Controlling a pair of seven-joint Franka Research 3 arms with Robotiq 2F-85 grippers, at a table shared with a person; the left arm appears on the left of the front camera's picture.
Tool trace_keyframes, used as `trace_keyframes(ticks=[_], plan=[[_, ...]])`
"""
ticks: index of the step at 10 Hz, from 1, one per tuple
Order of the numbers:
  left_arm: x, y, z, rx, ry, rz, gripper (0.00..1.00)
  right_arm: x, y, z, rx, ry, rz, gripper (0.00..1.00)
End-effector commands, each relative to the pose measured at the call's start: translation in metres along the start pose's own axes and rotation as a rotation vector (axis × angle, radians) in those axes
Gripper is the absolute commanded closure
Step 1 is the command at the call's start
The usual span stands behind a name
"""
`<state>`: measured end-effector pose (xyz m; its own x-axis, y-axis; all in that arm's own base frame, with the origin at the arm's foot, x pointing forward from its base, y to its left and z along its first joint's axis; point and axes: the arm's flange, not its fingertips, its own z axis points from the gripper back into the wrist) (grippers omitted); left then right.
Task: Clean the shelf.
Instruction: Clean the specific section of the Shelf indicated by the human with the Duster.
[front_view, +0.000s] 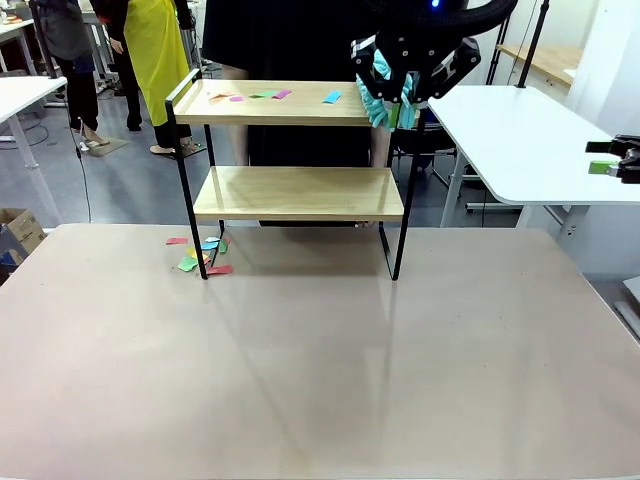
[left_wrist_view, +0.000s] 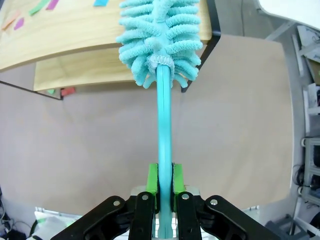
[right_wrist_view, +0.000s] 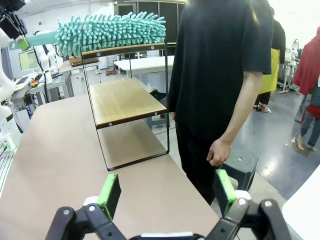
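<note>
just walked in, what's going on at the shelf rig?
The left gripper is shut on the handle of a teal duster, whose fluffy head is at the right end of the top board of the shelf. Coloured paper scraps lie on that board, and loose scraps sit on the table by the shelf's left leg. The right gripper is open and empty, off to the side. A person stands behind the shelf.

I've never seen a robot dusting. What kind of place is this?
Probably a robot lab, not a home: the left gripper holds a duster by a small shelf, with plain white work tables around.
</note>
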<state>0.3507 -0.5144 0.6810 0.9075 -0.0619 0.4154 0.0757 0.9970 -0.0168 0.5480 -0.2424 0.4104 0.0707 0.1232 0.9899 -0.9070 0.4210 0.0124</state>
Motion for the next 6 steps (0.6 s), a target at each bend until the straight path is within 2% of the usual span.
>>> trace_keyframes(ticks=[1, 6], plan=[[0.003, 0.01, 0.004, 0.036, -0.005, 0.026, 0.87, 0.004, 0.001, -0.002, 0.002, -0.002, 0.006, 0.0], [0.007, 0.049, -0.001, 0.104, 0.062, 0.032, 0.87, 0.004, 0.001, -0.002, 0.002, -0.002, 0.006, 0.0]])
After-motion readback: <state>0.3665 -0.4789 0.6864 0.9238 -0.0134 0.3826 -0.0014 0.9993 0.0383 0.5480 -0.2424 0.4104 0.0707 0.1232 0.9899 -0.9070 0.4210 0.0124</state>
